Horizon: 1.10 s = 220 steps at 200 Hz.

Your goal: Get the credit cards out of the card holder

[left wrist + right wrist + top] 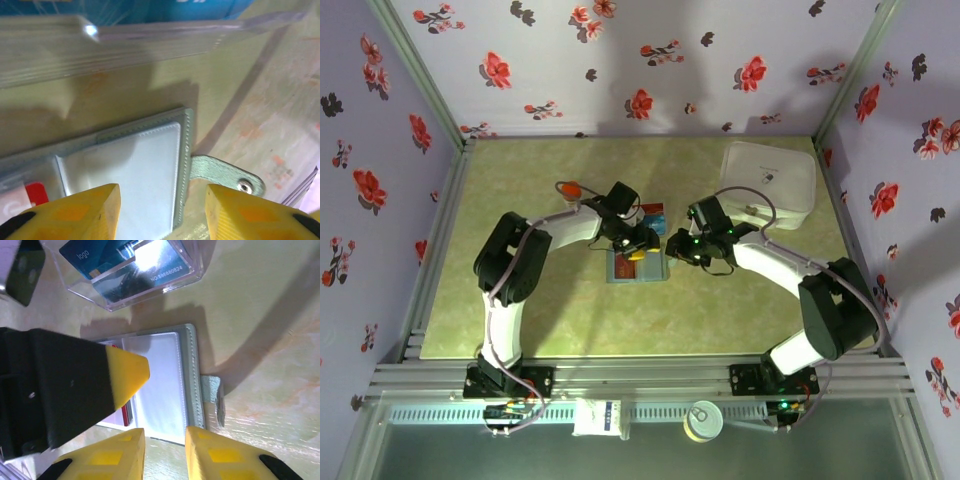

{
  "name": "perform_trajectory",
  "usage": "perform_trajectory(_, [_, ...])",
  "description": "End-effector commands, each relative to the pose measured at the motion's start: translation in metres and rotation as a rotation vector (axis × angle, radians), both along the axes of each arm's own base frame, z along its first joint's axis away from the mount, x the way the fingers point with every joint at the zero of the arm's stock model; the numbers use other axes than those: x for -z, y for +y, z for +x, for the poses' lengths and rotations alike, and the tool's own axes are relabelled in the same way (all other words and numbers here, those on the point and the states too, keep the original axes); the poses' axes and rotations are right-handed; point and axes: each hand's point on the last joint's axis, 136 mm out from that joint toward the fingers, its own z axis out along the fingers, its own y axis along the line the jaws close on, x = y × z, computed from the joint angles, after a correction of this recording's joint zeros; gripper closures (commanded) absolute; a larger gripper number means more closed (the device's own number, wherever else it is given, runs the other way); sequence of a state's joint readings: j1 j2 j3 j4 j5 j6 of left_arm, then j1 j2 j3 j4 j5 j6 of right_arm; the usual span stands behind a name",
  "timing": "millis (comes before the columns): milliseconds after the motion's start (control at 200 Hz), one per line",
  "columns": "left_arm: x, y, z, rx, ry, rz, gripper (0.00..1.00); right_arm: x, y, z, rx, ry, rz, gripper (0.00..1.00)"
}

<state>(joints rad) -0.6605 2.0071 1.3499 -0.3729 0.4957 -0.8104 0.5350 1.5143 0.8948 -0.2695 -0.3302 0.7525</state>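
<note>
Across the pale green marbled desk (560, 320), we find the open grey folding card holder (165, 380) at centre, its upper middle hidden under the left gripper (162, 200), whose fingers are released. A red sliver of the credit cards (36, 194) peeks out. The right gripper's (165, 435) narrowly parted fingers grip nothing. Bare desk lies to the right.

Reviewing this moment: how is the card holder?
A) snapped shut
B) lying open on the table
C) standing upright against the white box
B: the card holder lies flat with its pale inner panel facing up and its snap tab loose at the side.
</note>
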Motion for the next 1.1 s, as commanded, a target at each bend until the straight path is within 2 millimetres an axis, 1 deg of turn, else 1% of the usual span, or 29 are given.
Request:
perform_trajectory(0, [-0.023, 0.013, -0.002, -0.013, -0.046, 0.002, 0.53, 0.009, 0.012, 0.000, -0.007, 0.028, 0.037, 0.73])
perform_trajectory(145, [-0.022, 0.036, -0.005, -0.043, -0.048, 0.026, 0.56, 0.013, 0.033, 0.001, -0.041, 0.043, 0.051, 0.75])
perform_trajectory(305, [-0.012, 0.063, -0.011, -0.081, -0.036, 0.049, 0.59, 0.019, 0.059, 0.001, -0.095, 0.055, 0.048, 0.77])
perform_trajectory(425, [-0.005, 0.081, -0.016, -0.105, -0.042, 0.078, 0.64, 0.027, 0.075, -0.001, -0.127, 0.068, 0.040, 0.78])
perform_trajectory(500, [0.000, 0.088, -0.019, -0.111, -0.034, 0.085, 0.67, 0.032, 0.083, -0.002, -0.140, 0.082, 0.038, 0.79])
perform_trajectory(585, [0.006, 0.092, -0.020, -0.117, -0.028, 0.090, 0.73, 0.037, 0.088, -0.002, -0.148, 0.091, 0.038, 0.79])
perform_trajectory(710, [0.013, 0.097, -0.022, -0.110, -0.018, 0.111, 0.81, 0.043, 0.091, -0.002, -0.146, 0.104, 0.040, 0.79])
perform_trajectory(835, [0.018, 0.100, -0.022, -0.110, -0.015, 0.122, 0.89, 0.044, 0.092, -0.001, -0.145, 0.104, 0.040, 0.80])
perform_trajectory(960, [0.017, 0.100, -0.021, -0.108, -0.016, 0.123, 0.92, 0.044, 0.094, -0.001, -0.149, 0.106, 0.045, 0.85])
perform_trajectory(1095, [0.014, 0.102, -0.019, -0.111, -0.024, 0.121, 0.93, 0.044, 0.097, 0.001, -0.153, 0.106, 0.051, 0.85])
